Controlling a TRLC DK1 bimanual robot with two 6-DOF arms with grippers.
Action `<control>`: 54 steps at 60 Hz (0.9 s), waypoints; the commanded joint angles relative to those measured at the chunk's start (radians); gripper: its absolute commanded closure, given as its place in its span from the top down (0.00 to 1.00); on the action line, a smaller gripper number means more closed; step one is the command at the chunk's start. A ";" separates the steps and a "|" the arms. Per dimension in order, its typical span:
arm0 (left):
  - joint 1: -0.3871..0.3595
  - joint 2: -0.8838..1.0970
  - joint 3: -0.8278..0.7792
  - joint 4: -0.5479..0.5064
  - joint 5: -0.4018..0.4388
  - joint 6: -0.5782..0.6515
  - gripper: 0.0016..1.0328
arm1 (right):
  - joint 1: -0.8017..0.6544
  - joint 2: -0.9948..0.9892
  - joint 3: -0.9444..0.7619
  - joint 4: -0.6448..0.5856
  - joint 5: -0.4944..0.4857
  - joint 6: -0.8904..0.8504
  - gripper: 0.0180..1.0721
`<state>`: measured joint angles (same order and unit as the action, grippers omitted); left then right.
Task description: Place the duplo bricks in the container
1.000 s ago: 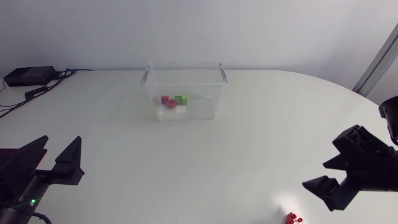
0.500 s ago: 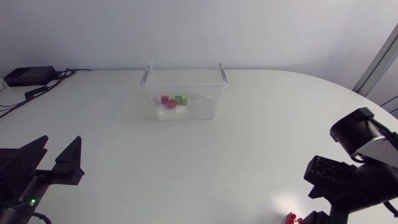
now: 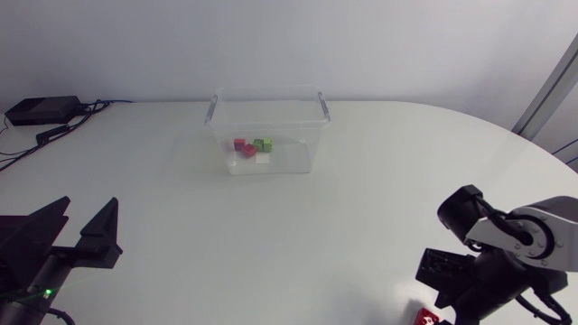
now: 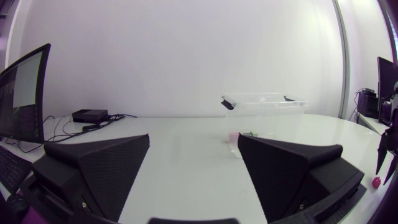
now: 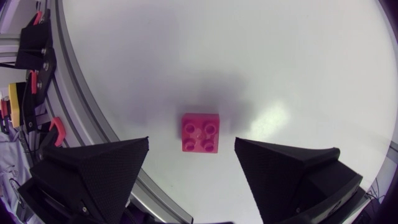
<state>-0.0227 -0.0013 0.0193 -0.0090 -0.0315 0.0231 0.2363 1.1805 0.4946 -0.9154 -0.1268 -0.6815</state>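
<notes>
White tabletop (image 3: 361, 199), near right edge: silver-grey right arm (image 3: 510, 233) folded downward; right gripper (image 5: 191, 142) spread wide over red square four-stud plastic brick (image 5: 200, 132), apparently untouched; left gripper (image 4: 194, 138) spread, empty.

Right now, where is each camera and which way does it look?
Head view: fixed above the table, looking down at the container; left arm and right arm show.
Left wrist view: on the left arm, looking across the table to the container; its open left fingers show.
Right wrist view: on the right arm, looking straight down at a red brick ahead of its open right fingers.
Shared: head and left wrist see the container; head and right wrist see the red brick.
</notes>
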 commanded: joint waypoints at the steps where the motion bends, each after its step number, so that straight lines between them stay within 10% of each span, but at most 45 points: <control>1: -0.005 -0.011 -0.019 0.009 -0.005 0.003 0.96 | 0.015 0.030 -0.033 0.018 0.004 -0.003 0.95; 30: -0.005 -0.011 -0.019 0.009 -0.005 0.003 0.96 | 0.032 0.149 -0.057 0.154 0.052 0.056 0.93; 37: -0.005 -0.011 -0.019 0.009 -0.005 0.003 0.96 | 0.026 0.156 -0.067 0.168 0.046 0.057 0.74; 46: -0.005 -0.011 -0.019 0.009 -0.005 0.003 0.96 | 0.026 0.186 -0.064 0.147 -0.008 0.048 0.23; 54: -0.005 -0.011 -0.019 0.007 -0.005 0.003 0.96 | 0.012 0.219 -0.053 0.147 -0.014 0.054 0.08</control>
<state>-0.0227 -0.0013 0.0193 -0.0090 -0.0315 0.0235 0.2546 1.3396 0.5003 -0.7670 -0.1085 -0.6289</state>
